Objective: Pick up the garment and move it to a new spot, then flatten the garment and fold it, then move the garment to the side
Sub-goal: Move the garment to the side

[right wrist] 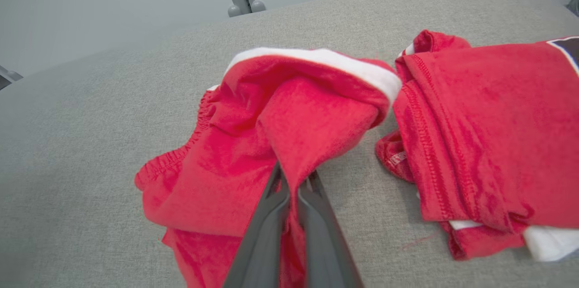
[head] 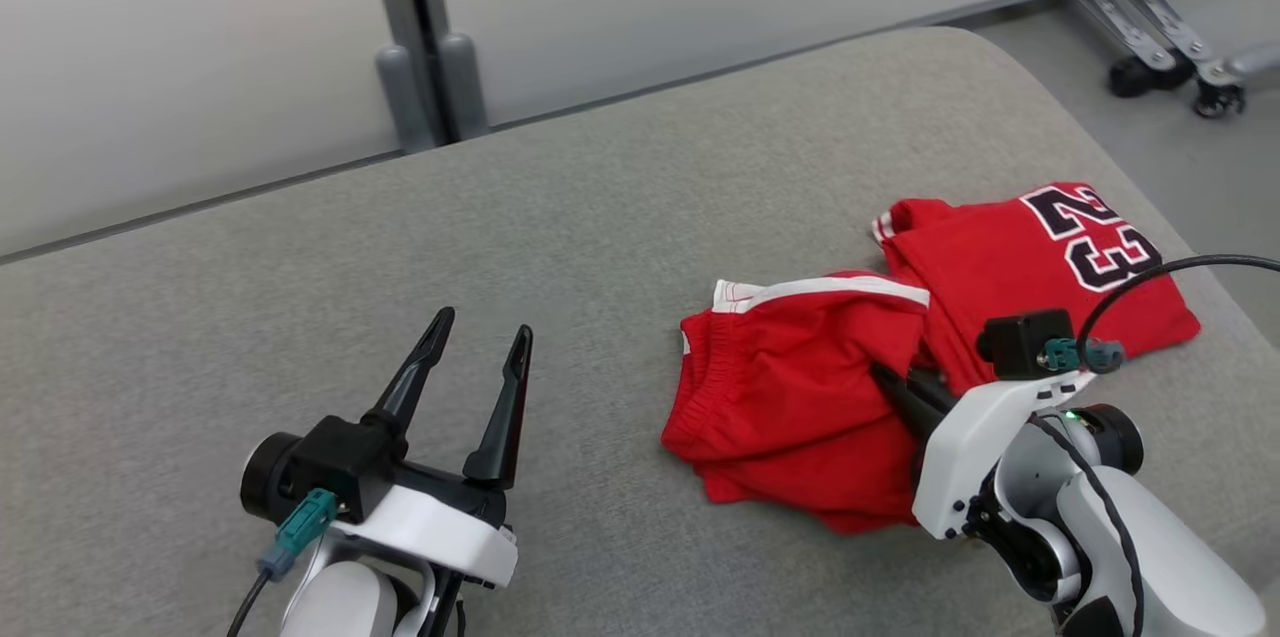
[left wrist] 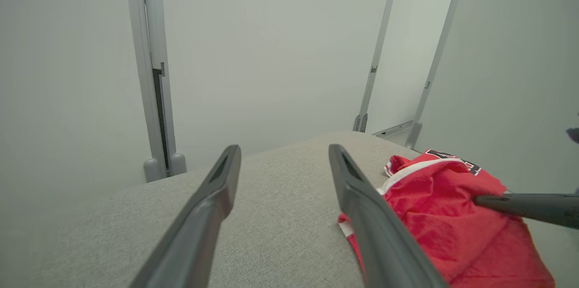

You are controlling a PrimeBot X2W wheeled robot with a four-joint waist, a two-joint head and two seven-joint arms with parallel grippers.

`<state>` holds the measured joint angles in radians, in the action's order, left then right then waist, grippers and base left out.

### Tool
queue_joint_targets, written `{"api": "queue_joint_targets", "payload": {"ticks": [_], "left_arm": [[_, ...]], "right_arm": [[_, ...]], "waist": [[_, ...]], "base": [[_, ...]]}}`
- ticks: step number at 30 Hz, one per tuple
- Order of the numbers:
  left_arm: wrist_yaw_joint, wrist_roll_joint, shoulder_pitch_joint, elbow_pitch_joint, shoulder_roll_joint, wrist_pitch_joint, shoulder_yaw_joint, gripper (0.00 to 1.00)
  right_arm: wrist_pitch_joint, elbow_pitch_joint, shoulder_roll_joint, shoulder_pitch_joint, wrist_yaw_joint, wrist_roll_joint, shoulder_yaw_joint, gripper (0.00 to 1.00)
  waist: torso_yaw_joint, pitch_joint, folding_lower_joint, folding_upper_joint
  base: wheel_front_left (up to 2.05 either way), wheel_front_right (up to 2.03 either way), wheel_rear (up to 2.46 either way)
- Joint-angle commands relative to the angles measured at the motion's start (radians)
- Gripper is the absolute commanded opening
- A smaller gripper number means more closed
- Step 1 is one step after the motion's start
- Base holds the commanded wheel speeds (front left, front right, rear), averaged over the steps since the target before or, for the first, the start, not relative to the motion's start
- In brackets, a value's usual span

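Red shorts [head: 790, 387] lie bunched at the lower centre-right of the head view, on a grey table top, with a white stripe along their upper edge. The right pincer [head: 900, 389] comes in from the lower right, its fingers [right wrist: 267, 220] together and clamped on a fold of the shorts; in the right wrist view the cloth runs down between them. Just beside the shorts, toward the right edge, a folded red jersey [head: 1020, 262] numbered 23 lies flat. The left pincer [head: 485, 322] sits at the lower left, fingers apart and holding nothing, well apart from the shorts.
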<state>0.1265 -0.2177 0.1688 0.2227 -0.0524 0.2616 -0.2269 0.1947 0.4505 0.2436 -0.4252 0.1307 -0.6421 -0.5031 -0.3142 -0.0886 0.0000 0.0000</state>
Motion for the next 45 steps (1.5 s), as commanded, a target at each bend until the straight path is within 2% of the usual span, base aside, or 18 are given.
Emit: {"api": "queue_joint_targets", "payload": {"ticks": [1,5,9,18,22,28,32,35,37,38,39,40,45], "left_arm": [[0.004,0.003,0.015,0.002,-0.009,0.004,-0.001,1.0],[0.005,0.001,0.032,0.005,-0.014,0.004,-0.016,1.0],[0.004,0.0,0.049,0.012,-0.026,0.004,-0.032,1.0],[0.005,-0.005,0.09,0.012,-0.052,0.004,-0.057,1.0],[0.005,-0.008,0.099,0.01,-0.062,0.003,-0.059,1.0],[0.003,-0.012,0.114,0.002,-0.072,-0.001,-0.066,1.0],[-0.002,-0.013,0.116,-0.004,-0.075,-0.002,-0.067,1.0],[-0.005,-0.013,0.119,-0.007,-0.077,-0.004,-0.069,1.0],[-0.006,-0.016,0.123,-0.007,-0.076,-0.005,-0.071,1.0],[-0.006,-0.018,0.125,-0.005,-0.075,-0.005,-0.073,1.0],[-0.006,-0.02,0.13,-0.003,-0.073,-0.005,-0.075,1.0],[-0.005,-0.021,0.132,-0.003,-0.071,-0.004,-0.076,1.0],[-0.01,-0.031,0.127,0.004,-0.073,-0.002,-0.072,1.0]], "right_arm": [[0.0,-0.009,0.01,-0.007,0.0,-0.008,0.001,0.0],[0.001,-0.043,0.049,-0.048,0.0,0.014,-0.015,0.0],[0.023,-0.081,0.126,-0.109,0.0,0.016,-0.066,0.0],[0.084,-0.086,0.401,-0.222,0.0,-0.025,-0.165,0.0],[0.094,-0.08,0.505,-0.275,0.0,0.004,-0.189,0.0],[0.144,-0.039,0.587,-0.344,0.0,0.095,-0.242,0.0],[0.163,-0.009,0.609,-0.375,0.0,0.155,-0.249,0.0],[0.161,0.034,0.6,-0.401,0.0,0.214,-0.233,0.0],[0.156,0.069,0.576,-0.407,0.0,0.244,-0.221,0.37],[0.156,0.09,0.563,-0.406,0.0,0.255,-0.216,0.51],[0.148,0.111,0.553,-0.404,0.0,0.266,-0.209,0.83],[0.143,0.136,0.541,-0.402,0.0,0.272,-0.197,1.0],[0.106,0.251,0.481,-0.391,0.0,0.339,-0.137,1.0]], "waist": [[-0.024,-0.026,0.0,0.0],[-0.022,-0.055,0.0,0.0],[-0.005,-0.093,0.0,0.0],[0.057,-0.175,0.0,0.0],[0.074,-0.202,0.0,0.0],[0.094,-0.227,0.0,0.0],[0.1,-0.234,0.0,0.0],[0.105,-0.241,0.0,0.0],[0.108,-0.245,0.0,0.0],[0.111,-0.246,0.0,0.0],[0.115,-0.247,0.0,0.0],[0.119,-0.246,0.0,0.0],[0.136,-0.23,0.0,0.0]], "base": [[0.0,0.0,0.0],[0.0,0.0,0.0],[0.0,0.0,0.0],[0.0,0.0,0.0],[0.0,0.0,0.0],[0.0,0.0,0.0],[0.0,0.0,0.0],[0.0,0.0,0.0],[0.0,0.0,0.0],[0.0,0.0,0.0],[0.0,0.0,0.0],[0.0,0.0,0.0],[0.0,0.0,0.0]]}}
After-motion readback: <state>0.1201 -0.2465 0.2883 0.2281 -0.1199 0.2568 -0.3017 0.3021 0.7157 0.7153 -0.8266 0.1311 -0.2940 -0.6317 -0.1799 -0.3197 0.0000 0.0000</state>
